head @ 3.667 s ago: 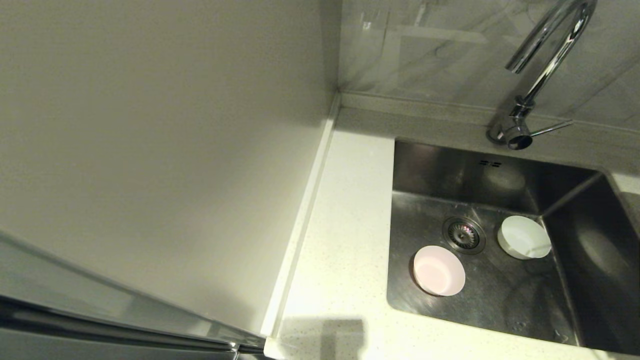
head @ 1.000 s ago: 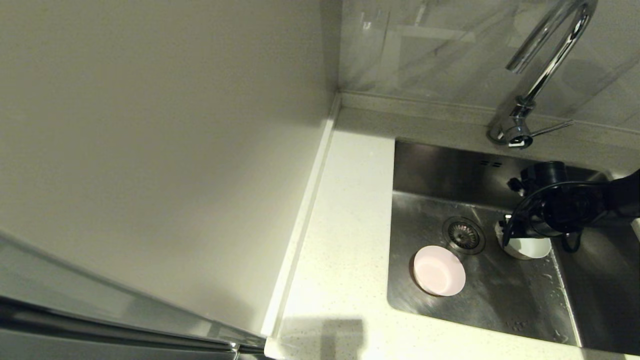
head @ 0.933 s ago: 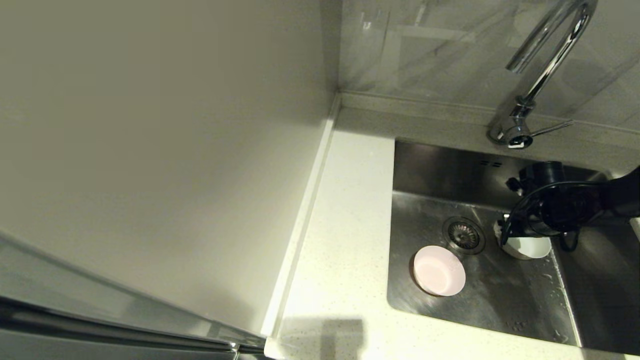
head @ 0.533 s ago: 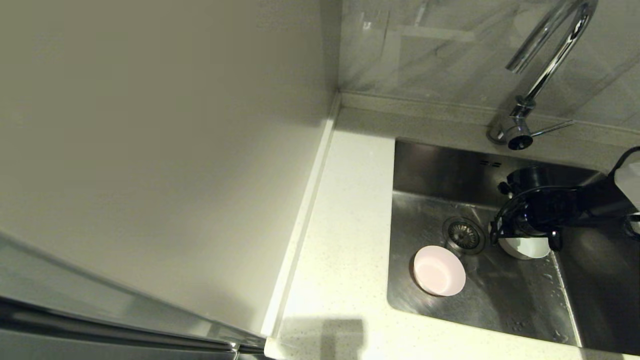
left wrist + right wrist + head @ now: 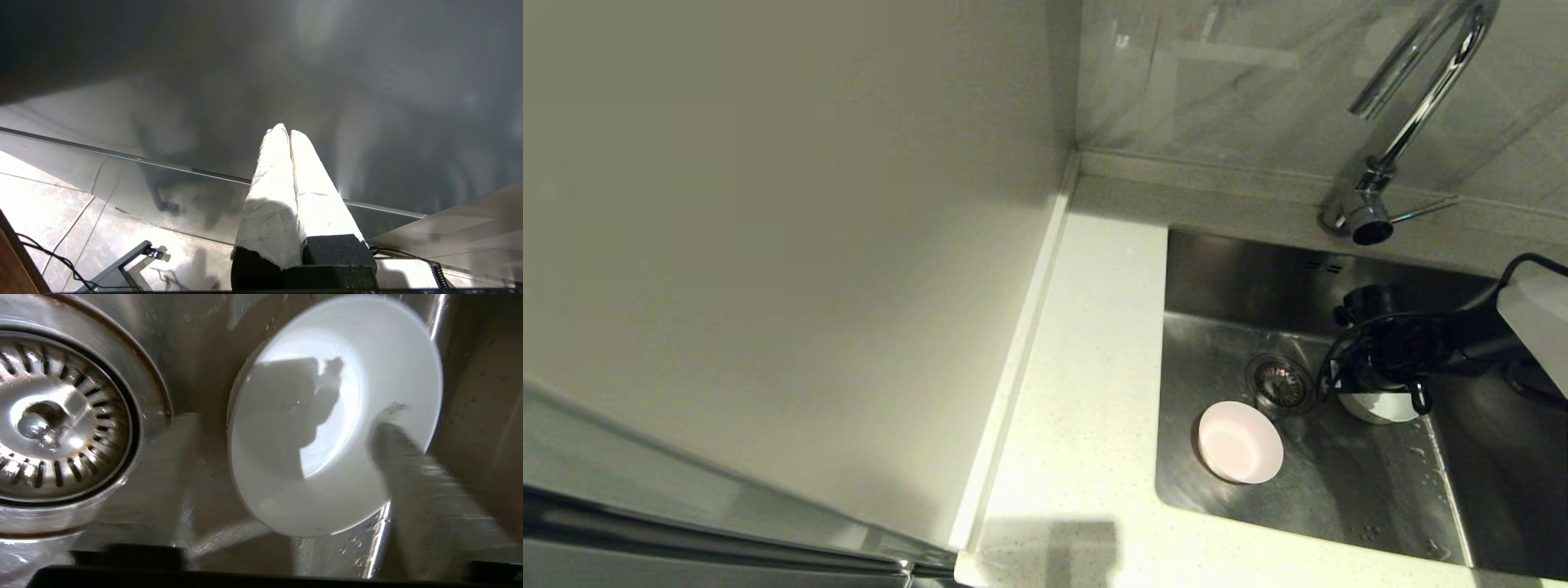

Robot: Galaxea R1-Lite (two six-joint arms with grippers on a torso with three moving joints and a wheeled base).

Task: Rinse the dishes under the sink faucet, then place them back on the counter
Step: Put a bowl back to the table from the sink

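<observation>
We note that the right arm point(image 5: 1462, 343) ends in a black, rounded wrist housing with a thin black cable looped around it, and a white casing panel point(image 5: 1539, 327) sits further up the arm. The left gripper point(image 5: 289, 136) has two long tapering fingers point(image 5: 271, 196) wrapped in white, creased covering. These are mounted on black, rough-textured blocks point(image 5: 335, 249).

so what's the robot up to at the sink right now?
The right gripper is down in the sink over the white bowl, fingers open with one finger at the rim, nothing gripped yet. The pink bowl sits untouched beside the drain. No water shows at the faucet. The left gripper is parked away from the sink, shut.
</observation>
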